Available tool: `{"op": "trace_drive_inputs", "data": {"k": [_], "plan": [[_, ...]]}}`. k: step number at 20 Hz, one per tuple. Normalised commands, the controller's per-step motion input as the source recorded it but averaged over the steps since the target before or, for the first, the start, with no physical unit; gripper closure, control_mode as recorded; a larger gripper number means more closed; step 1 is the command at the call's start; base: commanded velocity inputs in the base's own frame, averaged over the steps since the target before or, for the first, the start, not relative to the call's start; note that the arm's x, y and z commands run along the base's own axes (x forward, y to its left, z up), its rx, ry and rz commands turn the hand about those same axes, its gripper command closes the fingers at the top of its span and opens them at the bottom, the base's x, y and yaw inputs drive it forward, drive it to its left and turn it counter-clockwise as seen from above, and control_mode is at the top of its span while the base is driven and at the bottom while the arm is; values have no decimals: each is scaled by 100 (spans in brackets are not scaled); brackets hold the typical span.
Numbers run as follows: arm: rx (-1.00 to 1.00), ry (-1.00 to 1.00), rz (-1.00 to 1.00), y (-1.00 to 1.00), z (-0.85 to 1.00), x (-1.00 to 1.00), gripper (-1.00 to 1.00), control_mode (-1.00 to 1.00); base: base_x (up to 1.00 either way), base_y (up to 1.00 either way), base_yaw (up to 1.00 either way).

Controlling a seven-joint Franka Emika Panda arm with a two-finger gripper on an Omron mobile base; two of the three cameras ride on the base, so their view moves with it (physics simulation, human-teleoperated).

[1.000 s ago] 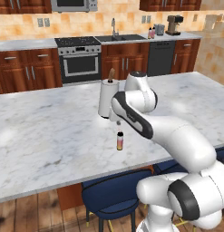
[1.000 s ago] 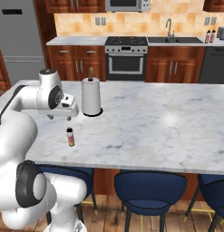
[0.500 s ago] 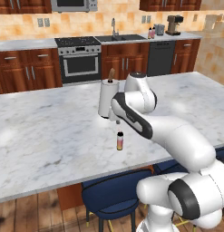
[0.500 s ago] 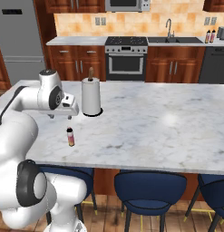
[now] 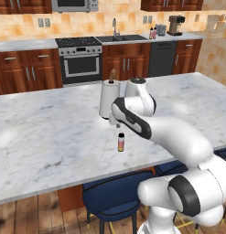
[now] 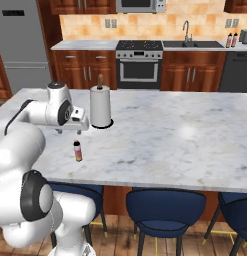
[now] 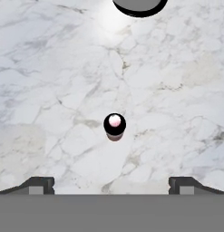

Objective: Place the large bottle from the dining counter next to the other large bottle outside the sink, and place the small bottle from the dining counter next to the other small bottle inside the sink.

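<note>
The small bottle [image 5: 121, 142] stood upright on the marble dining counter [image 5: 50, 137], a little below the middle of the left base view. In the right base view it [image 6: 77, 150] sat in the left half of the frame, close to the counter's near edge. Its long axis ran straight up and down, so the hand view looked right onto its round black cap [image 7: 114, 124].

The gripper [image 7: 111, 185] hung above the counter, pointing down. Its two dark fingertips [image 7: 37, 185] sat far apart at the bottom corners of the hand view, so the jaws were spread wide and held nothing. In the left base view the gripper [image 5: 113, 120] was just above the bottle and a bit up-left of it.

The thing that mattered most was this: in the hand view the cap lay midway between the two tips from side to side, but higher up in the frame than they were. So I think the hand needed to slide a bit toward the bottle and then go down (not yet low enough to close).

A paper towel roll [image 5: 108, 98] stood just behind the gripper, with its dark base [image 7: 139, 7] at the top edge of the hand view. A bump there looked possible.

The sink [image 5: 121, 38] was far off, on the back counter at the top of the frame.
</note>
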Motion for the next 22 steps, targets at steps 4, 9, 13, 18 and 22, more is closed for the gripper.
{"op": "trace_drive_inputs", "data": {"k": [4, 9, 13, 18, 22], "plan": [[0, 0, 1, 0, -20, 26, -100, -100, 0, 0, 0], [0, 0, 2, 0, -14, 13, -100, -100, 0, 0, 0], [0, 0, 2, 0, -8, 1, -100, -100, 0, 0, 0], [0, 0, 1, 0, -11, 3, -100, -100, 0, 0, 0], [0, 0, 1, 0, -23, 9, -100, -100, 0, 0, 0]]}}
